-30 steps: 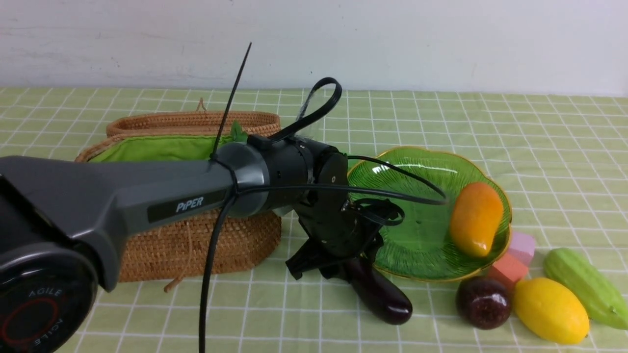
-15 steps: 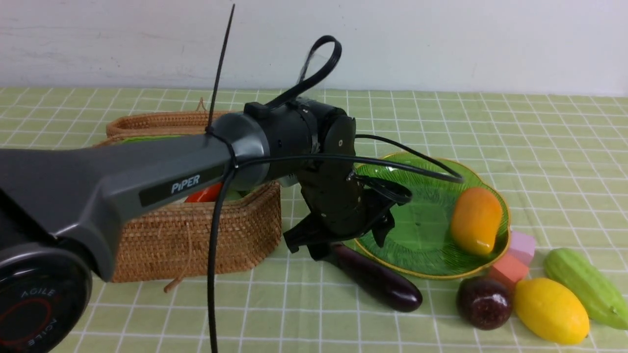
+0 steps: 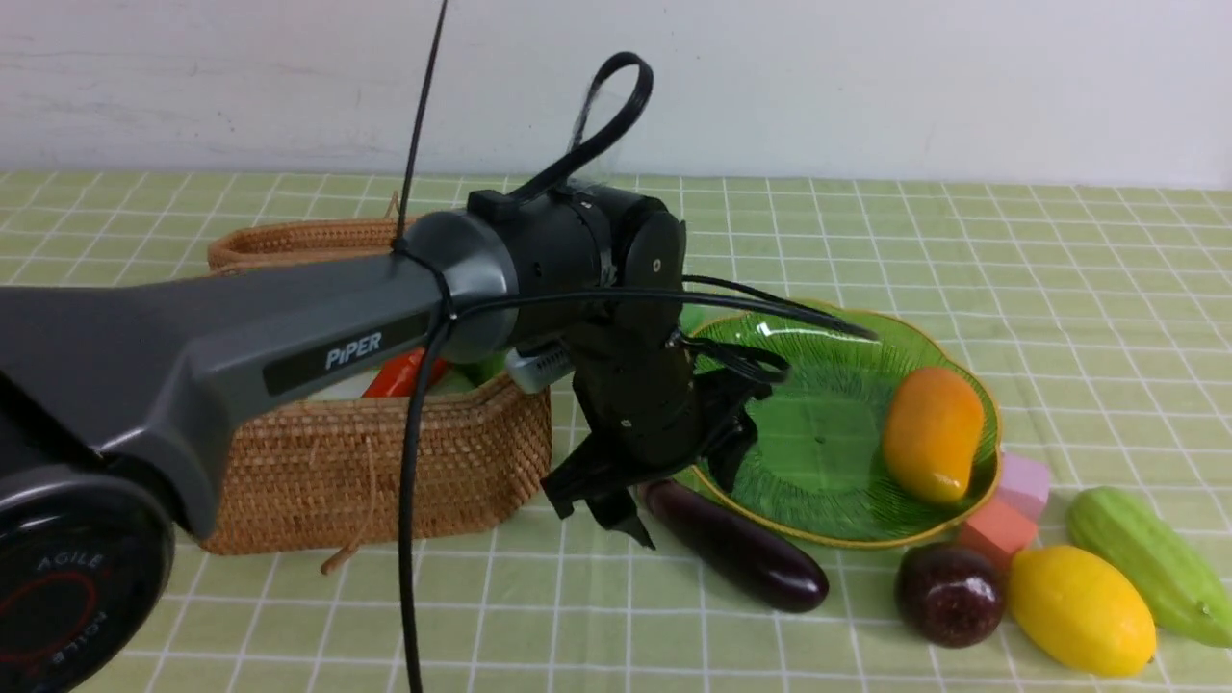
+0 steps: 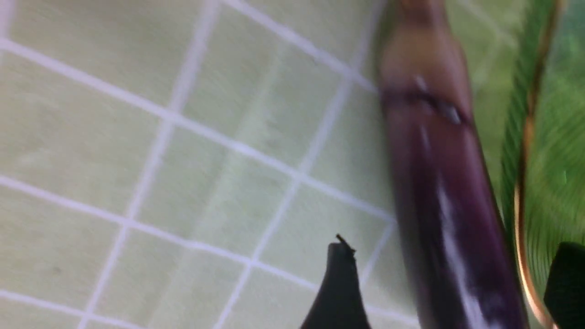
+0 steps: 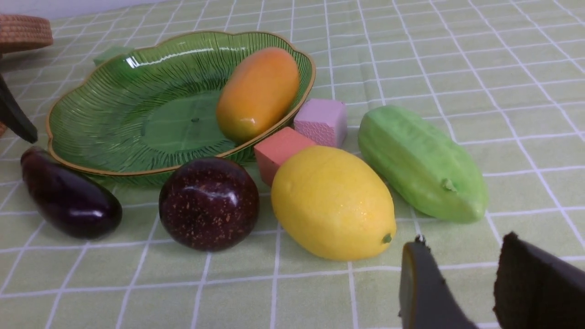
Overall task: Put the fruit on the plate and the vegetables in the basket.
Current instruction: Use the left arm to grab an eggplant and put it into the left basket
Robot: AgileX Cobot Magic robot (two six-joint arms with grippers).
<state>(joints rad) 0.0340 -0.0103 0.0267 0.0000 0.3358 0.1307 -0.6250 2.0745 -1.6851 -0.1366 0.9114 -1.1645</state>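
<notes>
1. Here, your left gripper hangs low over the stem end of the eggplant. Its jaws are spread wide, 1 finger on each side, neither touching, and nothing is held. This straddle suits a grasp across the narrow neck, which is likely the step in hand.
2. The eggplant lies on the cloth, just beside the near rim of the plate and between plate and basket, so the carry to the basket should be short.
3. The basket stands open on your left. An orange-red carrot shows inside, and the left arm hides some of the other contents.
4. The mango rests inside the plate against its right wall, so 1 of 3 fruits is placed.
5. The dark ball and the lemon lie side by side on the cloth in front of the plate.
6. The gourd lies just beside the lemon, well apart from the basket.
7. Your right gripper sits near the lemon, jaws narrowly parted and empty, probably placed for the fruit.
8. 2 foam cubes, 1 pink and 1 orange-red, press against the plate's rim. A reach there could nudge them.
9. The surface is a flat light-green cloth with a white grid. Behind it stands a plain white wall.
</notes>
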